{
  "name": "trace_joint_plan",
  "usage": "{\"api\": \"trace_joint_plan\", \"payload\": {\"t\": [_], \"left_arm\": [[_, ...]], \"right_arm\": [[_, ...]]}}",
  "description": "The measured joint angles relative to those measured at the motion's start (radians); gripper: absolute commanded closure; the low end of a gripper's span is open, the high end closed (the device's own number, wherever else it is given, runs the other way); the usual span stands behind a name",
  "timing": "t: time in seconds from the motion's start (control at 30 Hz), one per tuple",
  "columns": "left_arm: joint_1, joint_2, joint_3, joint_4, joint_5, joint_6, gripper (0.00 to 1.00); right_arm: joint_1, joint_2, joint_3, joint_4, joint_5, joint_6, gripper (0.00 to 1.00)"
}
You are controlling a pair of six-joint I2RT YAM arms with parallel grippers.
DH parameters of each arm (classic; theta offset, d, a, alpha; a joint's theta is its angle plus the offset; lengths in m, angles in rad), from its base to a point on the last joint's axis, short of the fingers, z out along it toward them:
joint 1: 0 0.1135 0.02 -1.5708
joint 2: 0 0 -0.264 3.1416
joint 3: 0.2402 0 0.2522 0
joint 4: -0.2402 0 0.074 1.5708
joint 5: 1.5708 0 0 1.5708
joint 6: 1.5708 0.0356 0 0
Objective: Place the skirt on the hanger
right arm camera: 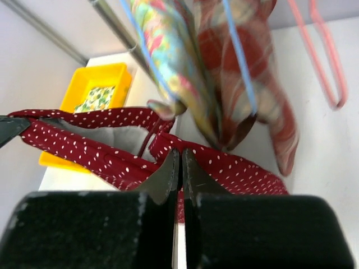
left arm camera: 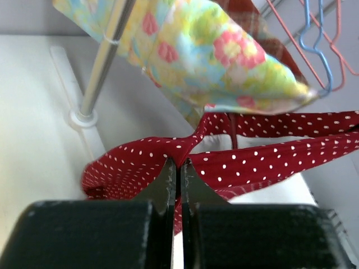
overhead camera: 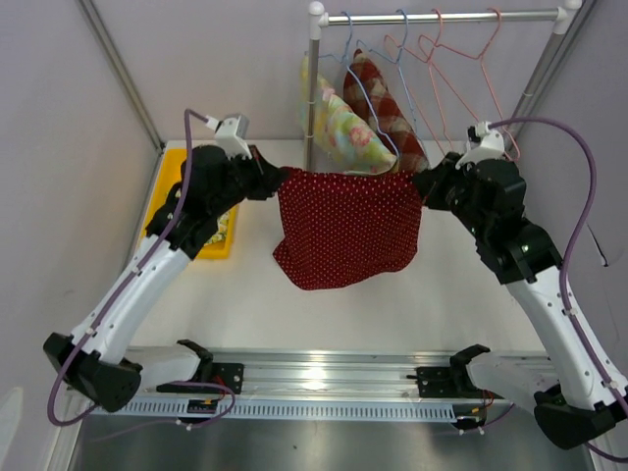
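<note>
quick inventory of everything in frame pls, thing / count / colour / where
skirt: one, red with white dots, stretched between both grippers above the table
rack rod: one, silver, far edge
hangers: at least four, blue and pink, on the rod
floral garment: one, yellow-green with pink flowers, hung on the rack
plaid garment: one, red check, hung behind the floral one
bin: one, yellow, far left of the table
patterned cloth: one, green-white, inside the bin
table: one, white
rail: one, silver, near edge
left gripper: one, black, shut on the skirt's left end
right gripper: one, black, shut on its right end
</note>
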Motion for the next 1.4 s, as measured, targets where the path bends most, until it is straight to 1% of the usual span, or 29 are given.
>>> {"api": "trace_joint_plan", "payload": {"t": [0.1,0.27,0.3,0.37,0.43,0.5,0.53,0.57,0.6,0.63,0.67,0.73,0.83,1.0,1.13,1.23,1.27,1.3,1.4], "left_arm": [[-0.001,-0.134,-0.212,0.055,0.031,-0.052,1.00],[-0.035,-0.352,-0.613,0.124,0.058,-0.177,1.00],[-0.048,-0.371,-0.665,0.127,0.061,-0.201,1.00],[-0.101,-0.404,-0.796,0.168,0.040,-0.263,1.00],[-0.179,-0.415,-0.919,0.194,0.013,-0.335,0.99],[-0.234,-0.407,-1.005,0.222,-0.010,-0.391,0.90],[-0.251,-0.405,-1.029,0.229,-0.016,-0.412,0.75],[-0.264,-0.405,-1.050,0.239,-0.027,-0.428,0.68],[-0.271,-0.407,-1.062,0.237,-0.048,-0.441,0.62],[-0.272,-0.412,-1.067,0.234,-0.068,-0.450,0.58],[-0.272,-0.417,-1.069,0.229,-0.084,-0.456,0.54],[-0.272,-0.440,-1.069,0.222,-0.113,-0.461,0.52],[-0.273,-0.467,-1.068,0.201,-0.135,-0.460,0.52],[-0.280,-0.479,-1.059,0.144,-0.161,-0.445,0.52],[-0.317,-0.452,-1.009,0.098,-0.175,-0.403,0.49],[-0.377,-0.392,-0.934,0.071,-0.195,-0.352,0.47],[-0.402,-0.354,-0.892,0.057,-0.207,-0.328,0.46],[-0.418,-0.326,-0.863,0.052,-0.213,-0.313,0.46],[-0.479,-0.217,-0.758,0.034,-0.251,-0.256,0.44]], "right_arm": [[0.005,-0.099,-0.151,0.005,-0.033,0.031,1.00],[0.041,-0.337,-0.526,-0.013,-0.094,0.168,1.00],[0.048,-0.367,-0.575,-0.028,-0.102,0.193,1.00],[0.068,-0.434,-0.698,-0.041,-0.102,0.259,1.00],[0.087,-0.470,-0.785,-0.067,-0.099,0.307,1.00],[0.107,-0.492,-0.850,-0.082,-0.099,0.351,1.00],[0.116,-0.499,-0.871,-0.088,-0.098,0.369,0.98],[0.127,-0.507,-0.887,-0.094,-0.098,0.385,0.92],[0.136,-0.515,-0.894,-0.105,-0.087,0.392,0.84],[0.144,-0.528,-0.899,-0.119,-0.072,0.406,0.70],[0.150,-0.541,-0.901,-0.128,-0.058,0.414,0.63],[0.160,-0.565,-0.907,-0.139,-0.037,0.428,0.51],[0.178,-0.592,-0.908,-0.154,-0.017,0.441,0.45],[0.209,-0.568,-0.909,-0.174,0.020,0.462,0.41],[0.228,-0.515,-0.912,-0.178,0.054,0.479,0.42],[0.241,-0.482,-0.931,-0.170,0.076,0.491,0.43],[0.246,-0.475,-0.938,-0.168,0.080,0.493,0.45],[0.254,-0.467,-0.947,-0.165,0.085,0.496,0.50],[0.282,-0.443,-0.959,-0.163,0.105,0.506,0.50]]}}
